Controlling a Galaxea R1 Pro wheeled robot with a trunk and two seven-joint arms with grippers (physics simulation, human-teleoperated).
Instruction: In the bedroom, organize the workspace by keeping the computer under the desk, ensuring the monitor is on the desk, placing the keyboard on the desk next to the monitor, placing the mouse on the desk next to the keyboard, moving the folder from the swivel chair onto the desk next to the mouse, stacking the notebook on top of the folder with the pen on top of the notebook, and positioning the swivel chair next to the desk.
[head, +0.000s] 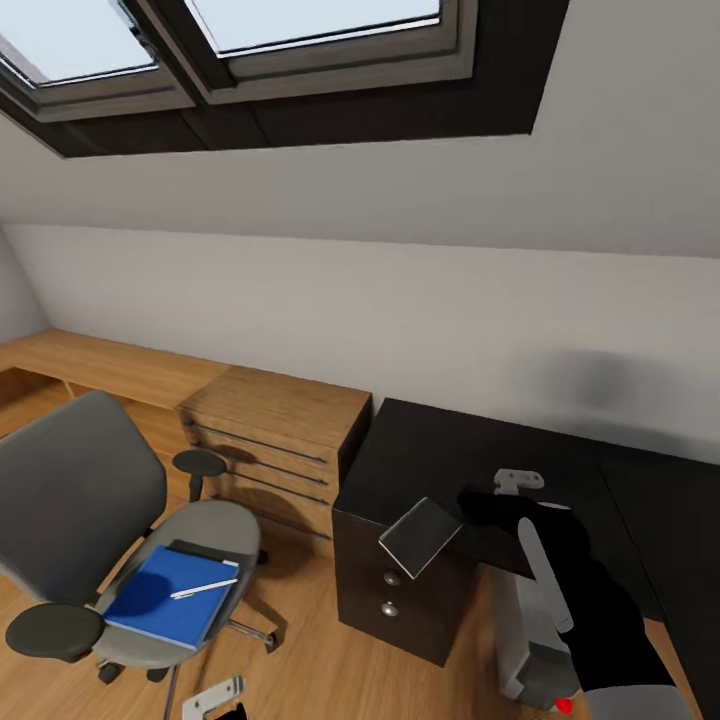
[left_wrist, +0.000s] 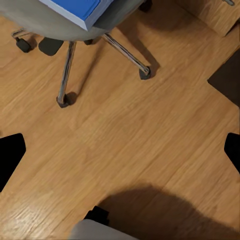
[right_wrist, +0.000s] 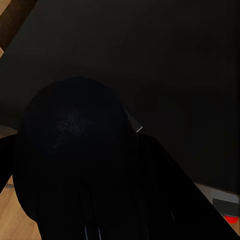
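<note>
I am looking at an attic bedroom with a sloped white ceiling, two skylights (head: 300, 25) and a wooden floor (left_wrist: 130, 140). One light wooden chest of drawers (head: 275, 425) stands against the wall, just beside the left end of the desk (head: 450, 440), whose glossy black top runs off to the right. Below the desk's front left corner I count two round silver knobs (head: 391, 579) on the black drawer front.

One swivel chair (head: 80, 490) stands on the floor, well apart from the desk on the chest's side. One blue folder (head: 165, 595) lies flat on its seat, and one pen (head: 203, 589) rests across the folder near the edge that faces the desk. At the desk's front left corner a single small dark grey slab, which I take for the notebook (head: 420, 535), sits tilted and overhangs the edge.

My right gripper (head: 516, 484) hovers over the front part of the desk top. The right wrist view has one black mouse (right_wrist: 75, 125) very close against the dark top; I cannot tell whether the fingers are clamped on it. One light-grey computer (head: 530, 640) stands under the desk's front edge.

My left gripper (left_wrist: 120, 155) hangs low over the floor by the chair's chrome base (left_wrist: 67, 65), released, with its fingertips (left_wrist: 10, 155) spread wide.
</note>
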